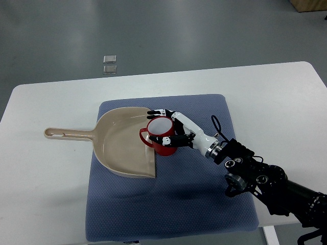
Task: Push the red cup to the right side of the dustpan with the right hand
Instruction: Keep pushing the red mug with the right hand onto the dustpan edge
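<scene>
A red cup (162, 137) with a white inside and a handle pointing left stands upright at the right edge of the beige dustpan (120, 145), partly over its open lip. My right hand (171, 126) comes in from the lower right; its fingers (159, 113) reach round the cup's far rim and the thumb lies against its near side. The fingers look loosely spread against the cup rather than clamped on it. The dustpan's handle (66, 134) points left. The left arm does not show.
The dustpan and cup rest on a blue-grey mat (204, 204) on a white table (46, 184). Two small clear squares (109, 64) lie on the floor beyond the table's far edge. A wooden box corner (309, 5) shows at the top right.
</scene>
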Tool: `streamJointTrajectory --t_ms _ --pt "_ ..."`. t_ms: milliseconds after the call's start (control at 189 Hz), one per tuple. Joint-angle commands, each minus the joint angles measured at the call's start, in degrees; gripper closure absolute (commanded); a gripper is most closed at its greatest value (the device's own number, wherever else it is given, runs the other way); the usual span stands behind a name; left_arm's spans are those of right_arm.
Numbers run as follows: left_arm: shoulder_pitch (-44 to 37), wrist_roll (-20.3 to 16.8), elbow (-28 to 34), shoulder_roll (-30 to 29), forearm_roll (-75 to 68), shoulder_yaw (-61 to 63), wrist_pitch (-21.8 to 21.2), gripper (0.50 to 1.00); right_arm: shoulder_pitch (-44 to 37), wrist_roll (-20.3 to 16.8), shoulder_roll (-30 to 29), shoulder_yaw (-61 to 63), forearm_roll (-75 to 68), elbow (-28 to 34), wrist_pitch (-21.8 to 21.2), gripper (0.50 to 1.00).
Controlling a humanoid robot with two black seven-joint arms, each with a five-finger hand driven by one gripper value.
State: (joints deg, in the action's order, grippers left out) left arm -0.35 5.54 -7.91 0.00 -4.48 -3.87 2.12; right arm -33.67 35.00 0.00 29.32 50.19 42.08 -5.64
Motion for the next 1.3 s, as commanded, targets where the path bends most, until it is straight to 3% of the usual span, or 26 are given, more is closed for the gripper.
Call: streamJointTrajectory --t_ms 0,143,344,439,1297 --pt "0.0 0.0 0.0 0.0 0.0 0.0 -0.01 0.5 0.01 0.0 0.0 -0.14 0.0 0.02 0.1 0.744" --pt "0.0 0.0 0.0 0.0 0.0 0.0 -0.01 0.5 0.01 0.0 0.0 -0.14 -0.26 0.02 0.54 0.707" --pt "0.0 0.0 0.0 0.0 0.0 0.0 -0.01 0.5 0.09 0.0 0.0 -0.14 -0.35 0.02 0.81 0.611" --pt "0.0 0.0 0.0 0.0 0.0 0.0 -0.01 0.5 0.09 0.0 0.0 -0.14 -0.35 -0.07 0.81 0.597" --pt "0.0 0.0 0.0 0.0 0.0 0.0 -0.01 0.5 1.06 0.0 0.0 -0.4 0.26 3.18 0.28 0.587"
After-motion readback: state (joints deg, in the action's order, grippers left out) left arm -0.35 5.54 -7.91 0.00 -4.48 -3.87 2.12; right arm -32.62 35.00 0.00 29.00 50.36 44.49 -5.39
